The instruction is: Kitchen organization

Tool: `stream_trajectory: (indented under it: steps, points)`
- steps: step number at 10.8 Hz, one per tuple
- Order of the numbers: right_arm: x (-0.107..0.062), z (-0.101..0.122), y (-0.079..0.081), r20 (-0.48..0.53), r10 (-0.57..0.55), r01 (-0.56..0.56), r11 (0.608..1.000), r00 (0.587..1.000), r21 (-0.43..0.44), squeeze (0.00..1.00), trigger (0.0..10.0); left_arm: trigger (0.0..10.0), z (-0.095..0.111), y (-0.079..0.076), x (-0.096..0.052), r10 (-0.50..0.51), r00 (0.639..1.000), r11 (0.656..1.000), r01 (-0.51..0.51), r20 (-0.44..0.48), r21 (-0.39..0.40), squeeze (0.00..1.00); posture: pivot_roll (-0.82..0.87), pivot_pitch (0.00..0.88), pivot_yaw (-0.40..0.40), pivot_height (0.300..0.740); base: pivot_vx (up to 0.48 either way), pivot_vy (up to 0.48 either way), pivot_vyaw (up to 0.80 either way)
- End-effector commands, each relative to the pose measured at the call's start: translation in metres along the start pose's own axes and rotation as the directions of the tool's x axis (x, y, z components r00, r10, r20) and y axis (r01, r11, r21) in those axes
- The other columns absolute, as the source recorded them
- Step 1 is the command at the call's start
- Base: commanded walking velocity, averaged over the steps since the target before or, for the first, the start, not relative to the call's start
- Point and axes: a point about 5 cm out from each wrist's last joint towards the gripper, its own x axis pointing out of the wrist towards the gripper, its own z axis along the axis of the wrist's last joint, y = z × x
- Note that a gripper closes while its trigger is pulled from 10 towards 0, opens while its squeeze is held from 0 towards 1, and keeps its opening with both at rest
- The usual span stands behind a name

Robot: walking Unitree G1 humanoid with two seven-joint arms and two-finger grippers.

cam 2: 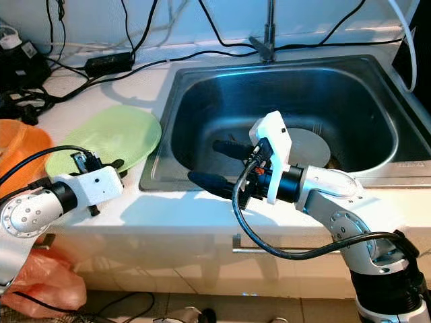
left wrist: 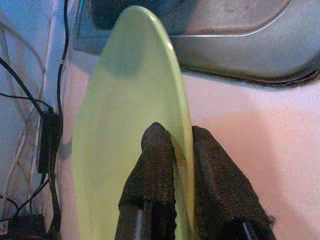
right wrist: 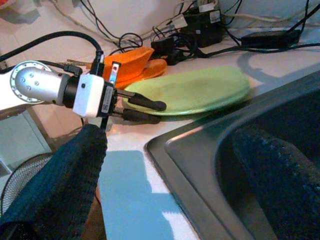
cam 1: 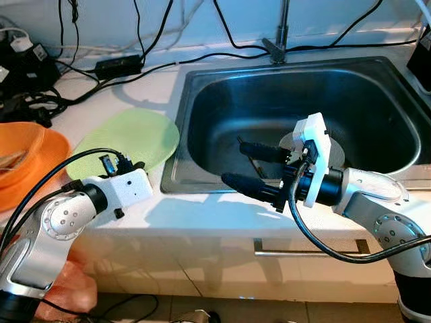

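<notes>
Fingers of the left gripper [right wrist: 145, 110] close on the near rim of a green plate [cam 1: 131, 138], one black finger above the rim and one below, as the right wrist view shows from the side. The plate lies flat on the white counter [cam 1: 202, 208], extending away from those jaws toward the steel sink [cam 1: 222, 94], its far edge just beside the sink's rim. In the eye views the gripper's white housing hides the fingertips, so the grip itself is hard to make out there.

Over the sink's front rim hangs the right gripper [cam 1: 249, 165], jaws wide apart and holding nothing. A round grey disc [cam 2: 310, 145] lies on the sink floor beyond it, partly hidden by the wrist. An orange dish [cam 1: 27, 158], cut off at the frame edge, sits to the left of the plate, and black cables [cam 1: 101, 67] run along the wall.
</notes>
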Motion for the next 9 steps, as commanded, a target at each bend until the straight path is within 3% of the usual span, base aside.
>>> stream_trajectory:
  steps: [1, 5, 7, 9]
  points:
    - [0.002, -0.001, 0.005, -0.002, 0.03, -0.03, 1.0, 1.0, -0.002, 0.0, 10.0, 0.0, -0.019, -0.039, 0.004, -0.167, 0.982, 0.984, 0.161, -0.086, -0.073, 0.0, 0.15, 0.128, 0.108, 0.74, 0.0, 0.0, 0.0]
    - [0.003, -0.002, 0.005, -0.004, 0.025, -0.025, 1.0, 1.0, 0.004, 0.0, 10.0, 0.0, -0.016, -0.034, 0.007, -0.125, 0.99, 0.991, 0.121, -0.065, -0.06, 0.0, 0.15, 0.128, 0.111, 0.74, 0.0, 0.0, 0.0]
    - [0.004, -0.001, 0.003, 0.008, 0.011, -0.011, 1.0, 1.0, 0.007, 0.0, 10.0, 0.0, -0.003, -0.025, 0.012, -0.021, 1.0, 1.0, 0.021, 0.01, -0.011, 0.0, 0.15, 0.127, 0.11, 0.74, 0.0, 0.0, 0.0]
    - [0.007, 0.003, -0.007, 0.085, -0.074, 0.066, 0.994, 0.994, 0.092, 0.0, 10.0, 0.0, 0.022, -0.011, 0.016, 0.134, 0.981, 0.989, -0.141, 0.142, 0.043, 0.0, 0.15, 0.125, 0.107, 0.74, 0.0, 0.0, 0.0]
